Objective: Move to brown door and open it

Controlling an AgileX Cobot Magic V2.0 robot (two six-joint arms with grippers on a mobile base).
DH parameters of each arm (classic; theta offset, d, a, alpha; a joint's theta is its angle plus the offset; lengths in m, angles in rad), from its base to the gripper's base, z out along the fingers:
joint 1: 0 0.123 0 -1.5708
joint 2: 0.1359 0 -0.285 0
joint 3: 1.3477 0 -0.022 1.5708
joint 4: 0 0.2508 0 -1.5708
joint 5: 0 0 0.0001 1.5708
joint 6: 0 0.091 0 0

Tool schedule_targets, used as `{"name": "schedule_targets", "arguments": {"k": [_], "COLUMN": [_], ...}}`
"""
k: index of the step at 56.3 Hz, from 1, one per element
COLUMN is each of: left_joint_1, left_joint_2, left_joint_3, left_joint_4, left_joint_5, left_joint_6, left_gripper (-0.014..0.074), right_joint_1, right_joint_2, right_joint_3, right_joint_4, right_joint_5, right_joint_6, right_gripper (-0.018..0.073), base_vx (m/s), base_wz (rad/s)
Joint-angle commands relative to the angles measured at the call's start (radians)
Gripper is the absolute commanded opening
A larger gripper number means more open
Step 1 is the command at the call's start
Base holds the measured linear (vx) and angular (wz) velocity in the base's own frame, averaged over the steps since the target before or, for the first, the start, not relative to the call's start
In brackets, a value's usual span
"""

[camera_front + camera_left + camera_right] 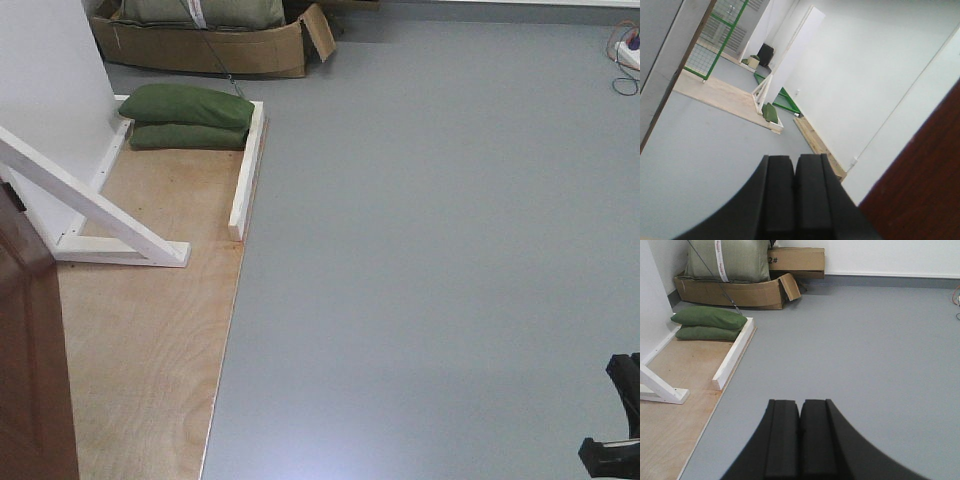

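Apparently "2#" marks the cardboard box (pixel 797 259); left gripper (pixel 795 167) and right gripper (pixel 800 410) pinch closed, empty.

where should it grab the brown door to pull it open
No handle shows in any view. The brown door presents only a flat glossy face, nothing to pinch, so probably take its vertical edge over the plywood, coming from the open-floor side with the left gripper, opened first.
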Motion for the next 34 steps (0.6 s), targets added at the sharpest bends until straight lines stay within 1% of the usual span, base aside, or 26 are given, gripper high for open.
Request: {"name": "schedule_targets", "arguments": {"k": [1, 10, 27, 34], "left_joint_1": [-0.011, -0.011, -0.011, -0.012], "left_joint_2": [0.031, 0.031, 0.031, 0.031], "left_joint_3": [-0.026, -0.026, -0.026, -0.026], "left_joint_4": [0.039, 0.039, 0.039, 0.039], "left_joint_5": [0.338, 0.509, 0.751, 0.891], "left_joint_6": [-0.003, -0.003, -0.003, -0.003], "left_gripper": [-0.0003, -0.0003, -0.0003, -0.0003], "right_joint_1": [-0.002, -0.002, -0.002, -0.002], "right_joint_2": [-0.006, -0.006, -0.006, -0.006], "right_joint_3": [0.003, 0.003, 0.003, 0.003], "right_joint_4": [-0.007, -0.007, -0.007, -0.007], "right_joint_5": [-0.081, -0.081, -0.081, -0.081], "right_joint_6": [-0.009, -0.009, -0.009, -0.009], "right_gripper": [0.0000, 0.0000, 0.0000, 0.0000], "base_vx": [0.00, 0.00, 0.00, 0.00], "base_wz": [0.00, 0.00, 0.01, 0.00]}}
